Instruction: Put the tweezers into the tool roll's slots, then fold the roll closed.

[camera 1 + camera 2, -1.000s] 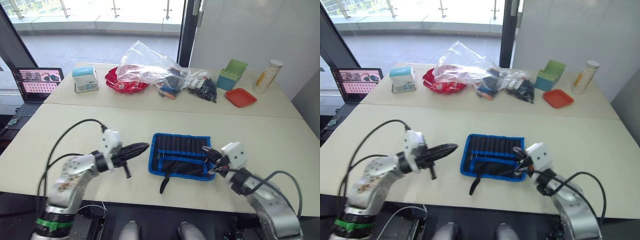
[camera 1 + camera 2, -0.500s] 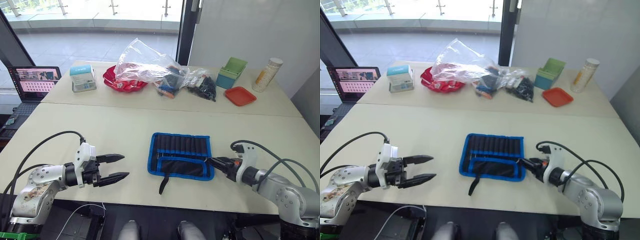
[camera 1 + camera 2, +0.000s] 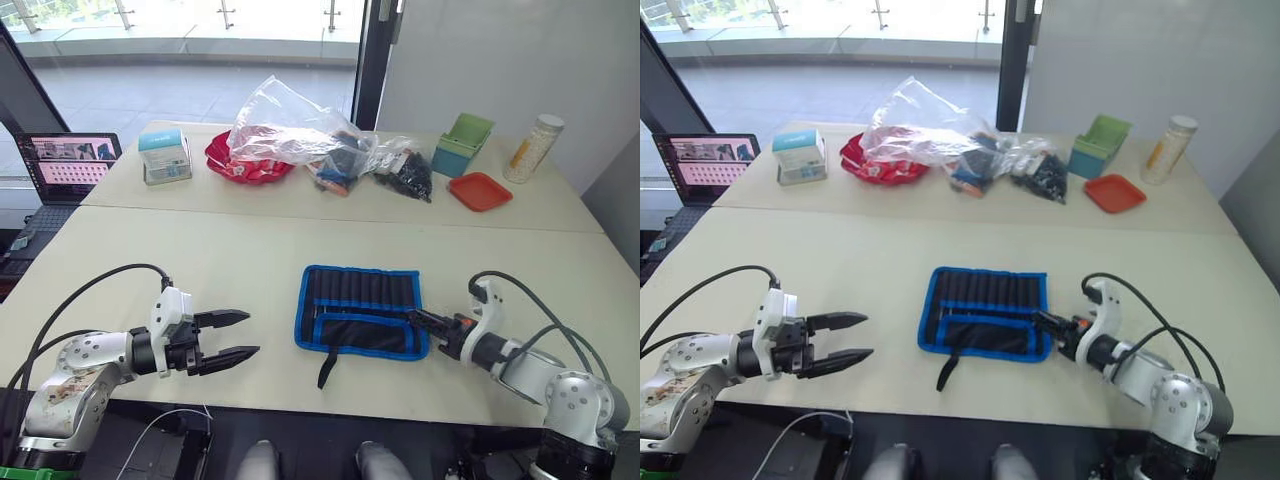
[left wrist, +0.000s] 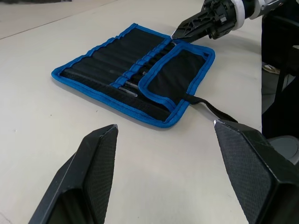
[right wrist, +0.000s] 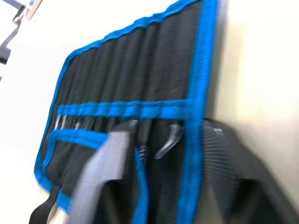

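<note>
The tool roll (image 3: 360, 305) lies open and flat on the near table, black with blue edging. Its lower flap (image 4: 180, 74) is folded up and its strap (image 3: 327, 368) trails toward me. Several tweezers (image 4: 127, 87) sit in the slots (image 5: 140, 79), with silvery tips showing below the blue band. My right gripper (image 3: 416, 319) is at the roll's right edge, narrowly open. The blue edging (image 5: 194, 116) runs between its fingers (image 5: 105, 177). My left gripper (image 3: 238, 335) hovers wide open and empty, well to the left of the roll.
A laptop stands beyond the table's left edge. The far table holds a small box (image 3: 165, 156), a red bowl (image 3: 240, 165) under a clear plastic bag (image 3: 290, 125), dark bagged items (image 3: 405, 175), a green bin (image 3: 465, 145), an orange tray (image 3: 480, 192) and a bottle (image 3: 535, 148).
My left gripper has pulled back to the left from beside the roll and has opened. The right gripper has dropped low, opened, then narrowed while sliding onto the roll's right edge.
</note>
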Robot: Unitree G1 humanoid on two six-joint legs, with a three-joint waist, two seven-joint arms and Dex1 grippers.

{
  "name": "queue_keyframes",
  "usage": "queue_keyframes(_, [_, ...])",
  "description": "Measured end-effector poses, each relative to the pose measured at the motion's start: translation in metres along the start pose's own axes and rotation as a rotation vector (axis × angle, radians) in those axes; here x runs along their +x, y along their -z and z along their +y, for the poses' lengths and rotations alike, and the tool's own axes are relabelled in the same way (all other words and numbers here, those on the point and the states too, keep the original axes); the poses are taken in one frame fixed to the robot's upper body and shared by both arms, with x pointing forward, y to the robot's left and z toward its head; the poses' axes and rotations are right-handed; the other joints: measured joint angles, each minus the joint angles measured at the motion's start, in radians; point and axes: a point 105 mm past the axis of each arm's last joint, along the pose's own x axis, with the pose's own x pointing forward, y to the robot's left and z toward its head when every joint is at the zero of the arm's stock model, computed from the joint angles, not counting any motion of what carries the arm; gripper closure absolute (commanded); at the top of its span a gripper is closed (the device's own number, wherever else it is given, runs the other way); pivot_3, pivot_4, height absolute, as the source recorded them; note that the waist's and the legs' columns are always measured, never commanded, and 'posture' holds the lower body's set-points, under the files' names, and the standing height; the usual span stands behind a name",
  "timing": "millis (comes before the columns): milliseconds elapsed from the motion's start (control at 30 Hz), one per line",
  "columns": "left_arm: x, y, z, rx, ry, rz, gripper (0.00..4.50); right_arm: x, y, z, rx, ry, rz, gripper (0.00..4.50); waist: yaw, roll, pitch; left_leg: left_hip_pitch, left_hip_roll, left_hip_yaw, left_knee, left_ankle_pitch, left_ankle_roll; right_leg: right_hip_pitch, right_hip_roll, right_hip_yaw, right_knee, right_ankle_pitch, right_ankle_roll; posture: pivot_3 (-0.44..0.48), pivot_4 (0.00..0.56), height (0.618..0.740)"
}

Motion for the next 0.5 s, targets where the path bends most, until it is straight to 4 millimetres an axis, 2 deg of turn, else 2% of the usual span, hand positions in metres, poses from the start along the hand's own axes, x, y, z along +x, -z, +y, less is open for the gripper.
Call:
queue_keyframes(67, [0.001,0.001,0.0,-0.003,0.003,0.002,1.01,0.0,-0.001,-0.001,0.01,0.003,-0.004,4.46,0.001,0.0,0.0,0.0,0.0,0.0,0.0,0.0,0.0,0.0,0.0,0.0,0.0,0.0,0.0,0.0,0.15,0.717])
queue_keyframes(367, [0.005,-0.001,0.001,0.006,0.011,0.001,1.01,-0.002,-0.005,0.005,0.052,-0.032,-0.042,4.46,0.0,0.0,0.0,0.0,0.0,0.0,0.0,0.0,0.0,-0.001,0.0,0.0,0.0,0.0,0.0,0.0,0.15,0.717])
queue_keyframes(500, [0.007,-0.003,0.003,0.008,0.012,0.007,1.01,-0.003,-0.02,0.026,0.019,-0.121,-0.076,4.46,-0.004,0.003,0.002,0.0,0.0,0.001,0.0,0.0,0.0,-0.001,0.0,0.001,0.0,0.0,0.0,0.0,0.15,0.717])
